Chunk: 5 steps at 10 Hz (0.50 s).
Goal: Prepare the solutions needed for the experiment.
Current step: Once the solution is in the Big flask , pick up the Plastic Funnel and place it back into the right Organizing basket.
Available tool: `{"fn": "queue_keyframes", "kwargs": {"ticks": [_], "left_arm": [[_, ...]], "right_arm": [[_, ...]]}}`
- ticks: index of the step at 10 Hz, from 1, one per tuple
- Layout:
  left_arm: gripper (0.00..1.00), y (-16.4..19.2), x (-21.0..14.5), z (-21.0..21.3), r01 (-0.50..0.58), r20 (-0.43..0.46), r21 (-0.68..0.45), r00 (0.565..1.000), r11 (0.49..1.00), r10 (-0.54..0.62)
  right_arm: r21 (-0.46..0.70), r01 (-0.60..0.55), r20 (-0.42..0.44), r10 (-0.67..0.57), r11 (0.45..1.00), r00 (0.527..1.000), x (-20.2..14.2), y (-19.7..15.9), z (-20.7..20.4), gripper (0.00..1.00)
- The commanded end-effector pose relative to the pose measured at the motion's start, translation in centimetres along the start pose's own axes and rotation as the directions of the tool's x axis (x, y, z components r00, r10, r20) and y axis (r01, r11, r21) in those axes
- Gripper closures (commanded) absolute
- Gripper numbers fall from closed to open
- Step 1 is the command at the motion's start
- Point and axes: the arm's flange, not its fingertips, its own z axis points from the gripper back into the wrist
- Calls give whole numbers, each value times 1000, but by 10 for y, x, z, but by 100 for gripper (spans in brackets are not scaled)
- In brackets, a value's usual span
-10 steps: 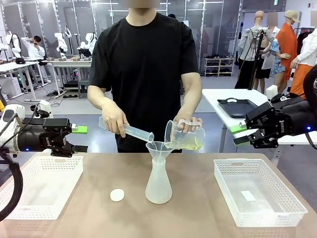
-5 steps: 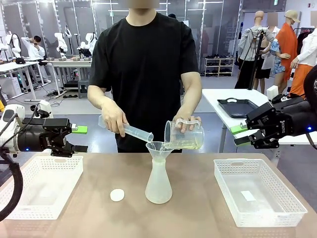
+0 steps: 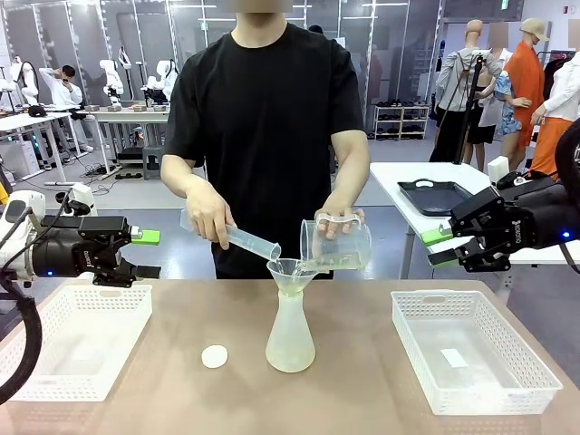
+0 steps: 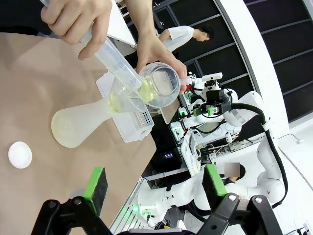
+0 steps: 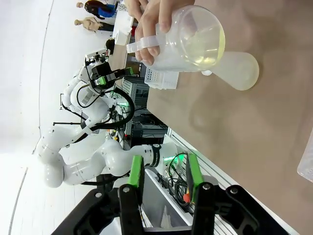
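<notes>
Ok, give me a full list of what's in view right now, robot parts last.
table: one, brown, between robot and person
flask: one, translucent white, table centre
solution: a little, pale yellow-green, in the flask base
cylinder: one, clear, tilted to the flask mouth from picture left
beaker: one, clear, tilted to the flask mouth from picture right
cap: one, white, on the table left of the flask
baskets: two, white, left and right ends of the table
slip: one, white, in the right basket
hands: two, one on the cylinder, one on the beaker
left fingers: green pads, open, above the left basket
right fingers: green pads, open, above the right basket
</notes>
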Motion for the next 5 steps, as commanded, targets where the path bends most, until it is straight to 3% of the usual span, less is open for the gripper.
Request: {"fn": "queue_keyframes", "kwargs": {"ticks": [1, 5], "left_arm": [[0, -2, 1, -3, -16, 23, -24, 1000, 1000, 17], [0, -2, 1, -3, -16, 23, -24, 1000, 1000, 17]], "right_arm": [[11, 1, 2, -1, 1000, 1000, 2, 1, -1, 55], [11, 1, 2, -1, 1000, 1000, 2, 1, -1, 55]]}}
